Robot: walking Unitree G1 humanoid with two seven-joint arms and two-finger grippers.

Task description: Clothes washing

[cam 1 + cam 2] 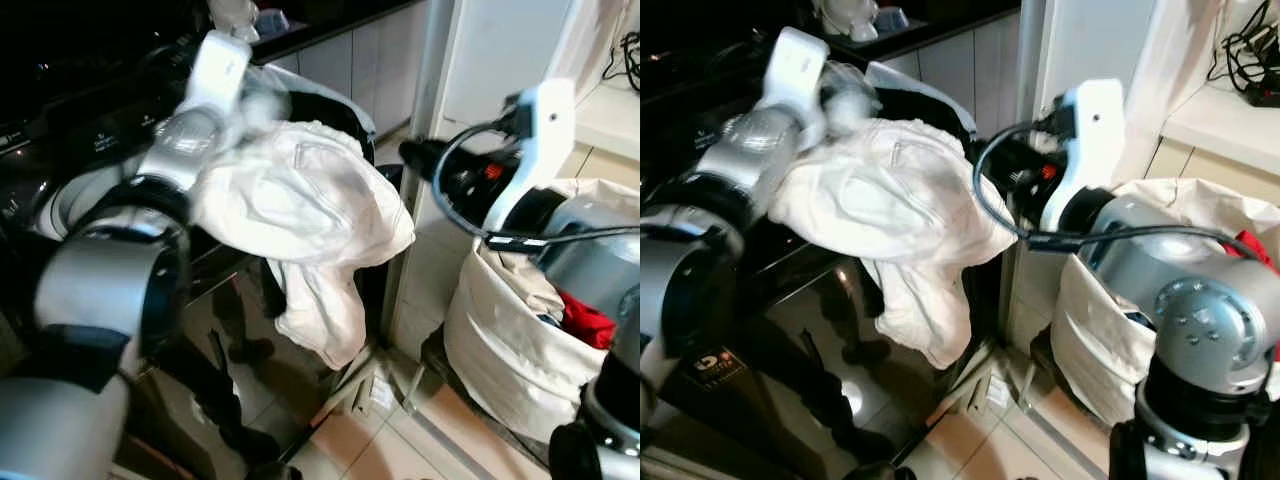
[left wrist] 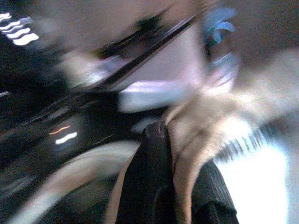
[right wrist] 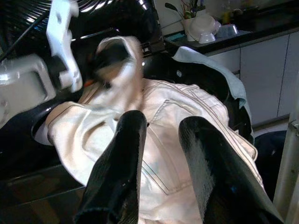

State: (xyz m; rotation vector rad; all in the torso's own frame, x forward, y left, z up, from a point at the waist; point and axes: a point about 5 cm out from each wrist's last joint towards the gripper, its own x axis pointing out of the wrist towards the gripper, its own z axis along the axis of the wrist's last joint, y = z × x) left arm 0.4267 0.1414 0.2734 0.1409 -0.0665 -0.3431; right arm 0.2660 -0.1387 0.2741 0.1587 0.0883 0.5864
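A white garment [image 1: 300, 210] hangs over the front edge of the black top-loading washing machine [image 1: 790, 340], one end trailing down its front. My left gripper [image 1: 243, 98] is shut on the garment's upper end above the machine; the left wrist view shows cloth [image 2: 196, 130] pinched against a black finger [image 2: 149, 177], and that view is blurred. My right gripper [image 3: 163, 154] is open with nothing between its fingers, just to the right of the garment and pointing at it. A white laundry bag [image 1: 505, 350] with a red cloth [image 1: 585, 320] stands on a low dark stand at the right.
A pale blue cloth [image 3: 210, 60] lies draped over the machine's far rim. Behind are white cabinets [image 1: 370, 60] and a dark counter with a white bowl [image 3: 203, 25]. A white post [image 1: 1025, 60] stands between machine and bag. Tiled floor [image 1: 380, 440] shows below.
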